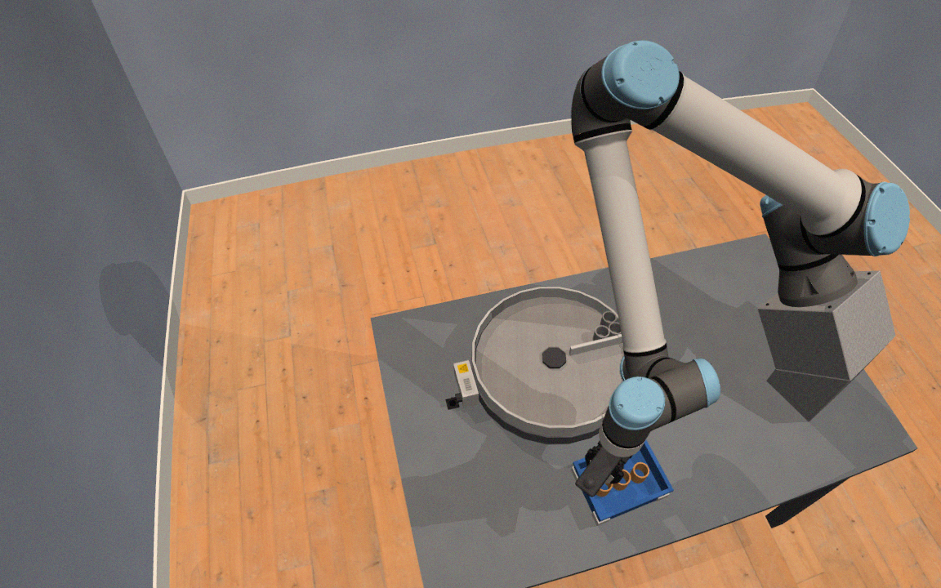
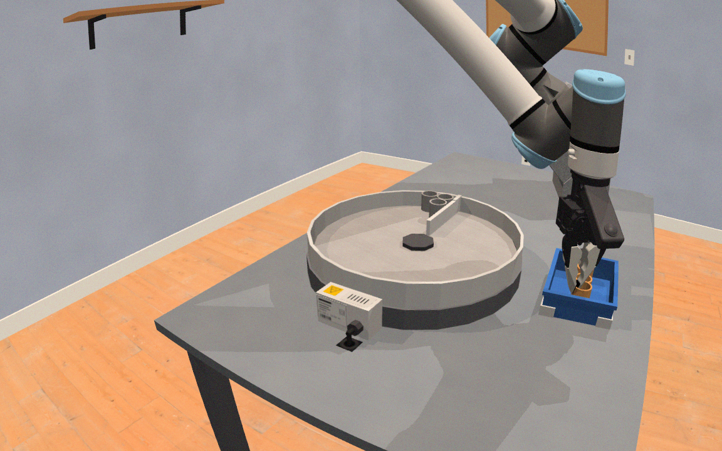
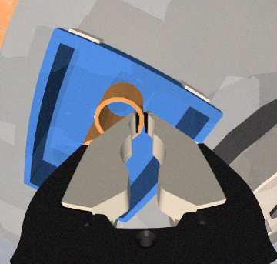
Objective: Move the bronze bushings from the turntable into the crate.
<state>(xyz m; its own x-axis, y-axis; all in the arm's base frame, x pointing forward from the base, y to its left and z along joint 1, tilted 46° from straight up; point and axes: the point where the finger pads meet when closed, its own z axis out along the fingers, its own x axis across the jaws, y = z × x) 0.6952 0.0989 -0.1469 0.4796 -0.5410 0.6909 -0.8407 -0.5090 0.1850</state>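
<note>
My gripper is shut on the wall of a bronze bushing, low inside the blue crate. The bushing leans slightly in the wrist view; whether it touches the crate floor is unclear. Two more bronze bushings stand beside it in the crate in the top view, and one of them shows partly in the wrist view. Three grey steel bushings stand together on the turntable, against its rim. The arm hides part of the turntable in the top view.
A straight divider stands on the turntable next to the steel bushings, and a dark hub is at its centre. A white box is beside its outer wall. The crate is close to the turntable's raised rim.
</note>
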